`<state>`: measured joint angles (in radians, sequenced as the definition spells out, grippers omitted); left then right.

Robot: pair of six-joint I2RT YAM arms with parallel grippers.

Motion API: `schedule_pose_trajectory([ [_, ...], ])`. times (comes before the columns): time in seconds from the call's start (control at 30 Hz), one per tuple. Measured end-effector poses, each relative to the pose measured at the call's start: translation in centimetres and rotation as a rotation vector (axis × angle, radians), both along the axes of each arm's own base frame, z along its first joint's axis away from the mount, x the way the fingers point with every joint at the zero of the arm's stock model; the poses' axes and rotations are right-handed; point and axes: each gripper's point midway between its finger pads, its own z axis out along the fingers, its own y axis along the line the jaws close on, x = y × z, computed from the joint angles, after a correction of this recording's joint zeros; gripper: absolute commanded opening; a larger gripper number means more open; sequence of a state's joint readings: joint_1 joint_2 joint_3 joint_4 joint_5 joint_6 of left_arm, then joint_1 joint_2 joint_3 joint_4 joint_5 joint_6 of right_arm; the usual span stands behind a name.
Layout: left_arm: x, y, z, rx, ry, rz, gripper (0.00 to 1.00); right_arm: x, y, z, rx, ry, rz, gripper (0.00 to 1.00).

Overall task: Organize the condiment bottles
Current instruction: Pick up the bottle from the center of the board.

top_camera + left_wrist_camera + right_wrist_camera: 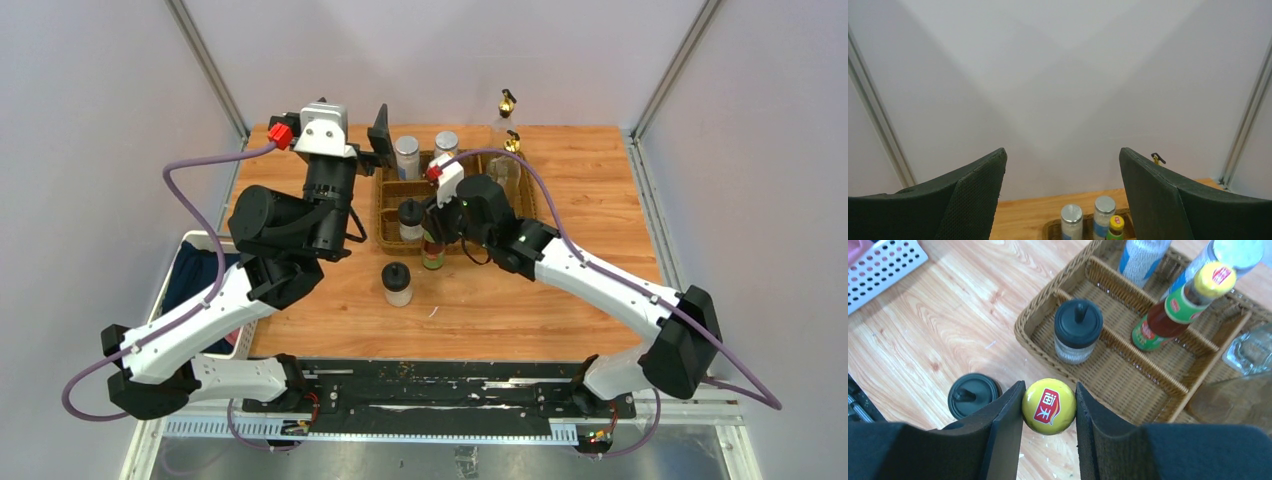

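The right gripper [1049, 390] was pinching a yellow-capped sauce bottle [1048, 409] by its cap, a finger pressed to each side. The bottle was upright at the near rim of a wicker tray [1038, 342], just outside it over the wooden table [560, 290]. Whether its base touched the table could not be told. A black-lidded jar [973, 395] stood on the table just near and left of the bottle, outside the tray. A second black-lidded jar [1078, 330] sat in a near-left compartment of the tray. The other sauce bottle [1173, 315], with its green and red label, stood in a middle compartment, farther back. Two silver-lidded shakers [406, 155] stood side by side in the far-left part of the tray. Two clear cruets [513, 150] with gold spouts stood at the far right, though which compartment held them was unclear. The left gripper [1063, 155] was raised to the left of the tray, its fingers [978, 195] spread wide with nothing between them. A white perforated basket [200, 250] sat off the table's left edge.
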<state>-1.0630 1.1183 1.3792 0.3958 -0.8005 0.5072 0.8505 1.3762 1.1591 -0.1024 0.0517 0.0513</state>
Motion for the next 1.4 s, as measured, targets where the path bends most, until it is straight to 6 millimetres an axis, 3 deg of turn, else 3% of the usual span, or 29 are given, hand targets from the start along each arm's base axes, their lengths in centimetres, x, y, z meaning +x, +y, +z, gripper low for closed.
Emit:
schedule_pose_trajectory([
  [0.33, -1.2, 2.3, 4.6, -0.083, -0.080, 0.023, 0.87, 1.9, 2.1, 5.2, 0.019, -0.071, 0.026, 0.00],
  [0.57, -1.6, 3.2, 6.3, -0.114, -0.115, 0.032, 0.87, 2.8, 3.3, 8.5, 0.034, -0.118, 0.051, 0.00],
  [0.93, -1.7, 3.4, 6.7, -0.110, -0.132, 0.048, 0.86, 4.3, 4.9, 12.1, 0.046, -0.185, 0.066, 0.00],
  [1.4, -1.8, 3.6, 6.9, -0.107, -0.141, 0.055, 0.86, 5.7, 5.3, 13.8, 0.052, -0.216, 0.066, 0.00],
])
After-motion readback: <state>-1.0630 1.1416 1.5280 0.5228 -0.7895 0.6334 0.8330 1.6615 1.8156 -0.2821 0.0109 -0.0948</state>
